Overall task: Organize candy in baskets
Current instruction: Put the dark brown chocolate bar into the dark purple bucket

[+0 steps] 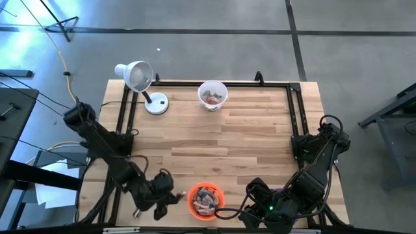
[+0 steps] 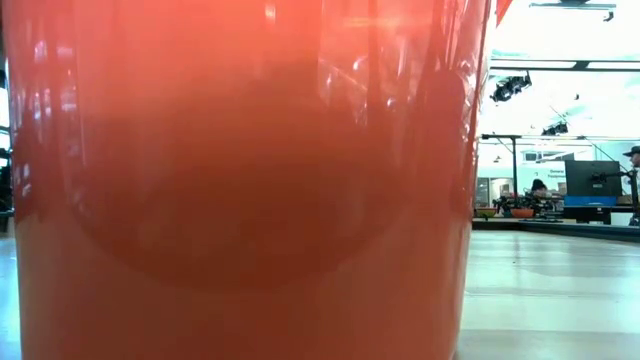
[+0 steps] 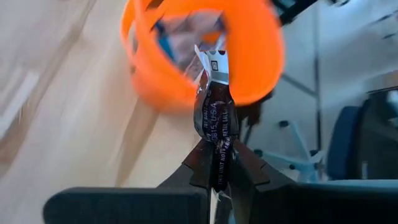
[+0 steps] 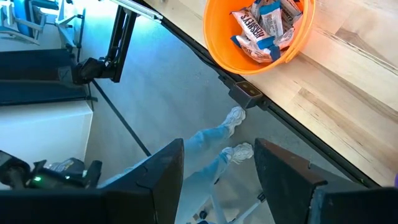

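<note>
Table (image 1: 214, 140), near edge: orange basket (image 1: 207, 201), part-filled with candy. Beside it, left gripper (image 1: 170, 198) pinches a dark candy bar (image 3: 216, 121) by one end. Bar should clear the rim before release. Right gripper (image 4: 217, 171) gapes empty past the table edge.

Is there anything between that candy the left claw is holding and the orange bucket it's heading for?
Nothing visible. The left gripper is shut on a dark brown candy just beside the orange basket, with only bare table between them. The basket already holds other candies but its top is open.
</note>
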Robot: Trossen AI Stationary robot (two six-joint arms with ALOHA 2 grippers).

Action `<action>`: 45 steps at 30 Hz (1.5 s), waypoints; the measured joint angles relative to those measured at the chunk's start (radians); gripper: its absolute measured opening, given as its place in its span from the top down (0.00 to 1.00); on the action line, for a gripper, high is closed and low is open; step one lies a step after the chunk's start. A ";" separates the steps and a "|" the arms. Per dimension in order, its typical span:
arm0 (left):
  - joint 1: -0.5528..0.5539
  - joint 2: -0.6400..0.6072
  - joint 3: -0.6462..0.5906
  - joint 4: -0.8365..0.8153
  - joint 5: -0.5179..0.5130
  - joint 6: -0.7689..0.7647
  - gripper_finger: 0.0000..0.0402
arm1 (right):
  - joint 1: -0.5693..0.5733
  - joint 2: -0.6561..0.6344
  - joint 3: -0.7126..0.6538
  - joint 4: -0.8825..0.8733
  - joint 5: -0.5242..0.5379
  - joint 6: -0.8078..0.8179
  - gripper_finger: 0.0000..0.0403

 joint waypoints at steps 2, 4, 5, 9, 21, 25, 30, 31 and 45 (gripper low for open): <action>0.007 -0.034 0.000 0.015 -0.005 0.035 0.97 | 0.000 0.000 0.000 0.000 0.000 0.000 0.53; 0.010 -0.066 0.000 0.023 -0.006 0.062 0.97 | 0.000 0.000 0.000 0.000 0.000 0.000 0.53; 0.010 -0.081 0.000 0.025 -0.008 0.076 0.97 | 0.000 0.000 0.000 0.000 0.000 0.000 0.53; 0.010 -0.132 0.000 0.026 -0.042 0.118 0.97 | -0.005 0.000 0.000 0.000 0.001 0.026 0.53; 0.021 -0.173 0.000 0.025 -0.053 0.161 0.97 | -0.006 0.000 0.000 0.000 0.008 0.020 0.53; 0.021 -0.173 0.000 0.025 -0.052 0.161 0.97 | -0.011 0.000 0.000 0.001 0.063 0.022 0.53; 0.021 -0.173 0.000 0.025 -0.052 0.161 0.97 | -0.035 0.000 -0.003 -0.009 0.022 0.027 0.53; 0.021 -0.173 0.000 0.025 -0.052 0.161 0.97 | -0.042 0.000 -0.003 -0.009 0.012 0.026 0.53; 0.086 -0.182 0.002 0.030 -0.056 0.210 0.97 | -0.161 0.047 -0.004 0.077 0.129 -0.142 0.53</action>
